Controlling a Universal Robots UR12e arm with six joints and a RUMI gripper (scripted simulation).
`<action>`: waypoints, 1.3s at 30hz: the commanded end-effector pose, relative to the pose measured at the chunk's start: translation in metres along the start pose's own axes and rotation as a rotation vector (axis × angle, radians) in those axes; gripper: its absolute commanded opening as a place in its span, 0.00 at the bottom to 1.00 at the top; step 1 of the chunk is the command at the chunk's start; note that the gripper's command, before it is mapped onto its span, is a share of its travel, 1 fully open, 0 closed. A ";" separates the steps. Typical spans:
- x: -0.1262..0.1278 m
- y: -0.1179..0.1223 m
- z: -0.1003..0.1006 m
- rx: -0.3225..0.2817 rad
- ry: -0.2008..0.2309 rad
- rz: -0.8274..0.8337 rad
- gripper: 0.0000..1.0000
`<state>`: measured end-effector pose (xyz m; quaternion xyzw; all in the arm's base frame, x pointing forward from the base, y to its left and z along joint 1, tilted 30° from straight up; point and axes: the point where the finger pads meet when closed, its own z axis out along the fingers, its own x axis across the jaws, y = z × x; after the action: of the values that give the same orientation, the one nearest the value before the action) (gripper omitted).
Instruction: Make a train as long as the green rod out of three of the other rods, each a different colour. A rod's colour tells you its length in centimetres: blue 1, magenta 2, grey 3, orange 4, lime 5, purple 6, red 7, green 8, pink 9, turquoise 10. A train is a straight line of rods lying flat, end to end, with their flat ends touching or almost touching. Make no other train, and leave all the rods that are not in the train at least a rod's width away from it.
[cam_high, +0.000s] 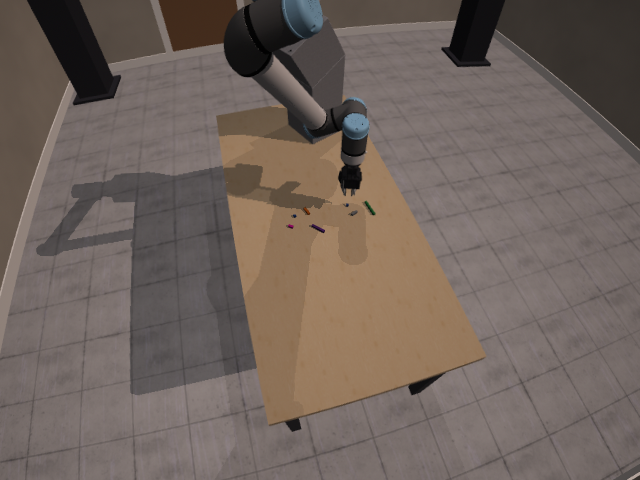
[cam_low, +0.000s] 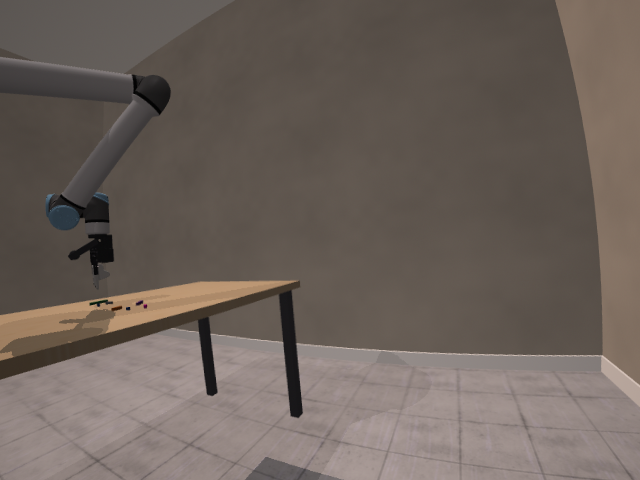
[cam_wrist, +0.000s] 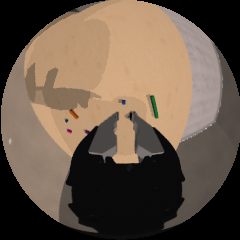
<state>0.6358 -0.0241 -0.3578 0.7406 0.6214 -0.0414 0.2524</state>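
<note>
My gripper (cam_high: 348, 193) (cam_low: 96, 287) (cam_wrist: 124, 112) is above the table, its fingers a narrow gap apart with nothing between them. The green rod (cam_high: 369, 207) (cam_wrist: 154, 107) lies at the right of the group in the top view. A grey rod (cam_high: 353, 212) lies left of it, mostly hidden by the fingertips in the wrist view. A blue rod (cam_high: 346, 205) (cam_wrist: 123, 102) lies near the grey one. Further left lie an orange rod (cam_high: 306, 210) (cam_wrist: 74, 114), a second blue rod (cam_high: 294, 215) (cam_wrist: 66, 120), a magenta rod (cam_high: 290, 226) (cam_wrist: 69, 131) and a purple rod (cam_high: 317, 228). All lie apart.
The wooden table (cam_high: 361, 310) (cam_low: 248, 290) carries the rods near its arm end. The arm's base stands at the back end in the top view. Arm shadows fall across the table around the rods.
</note>
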 end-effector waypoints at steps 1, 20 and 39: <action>0.000 0.000 0.000 -0.001 0.000 0.000 0.14; 0.000 0.000 0.013 -0.001 0.000 0.000 0.14; 0.000 0.000 0.039 -0.001 0.000 0.000 0.14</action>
<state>0.6445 -0.0385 -0.3877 0.7407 0.6213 -0.0415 0.2524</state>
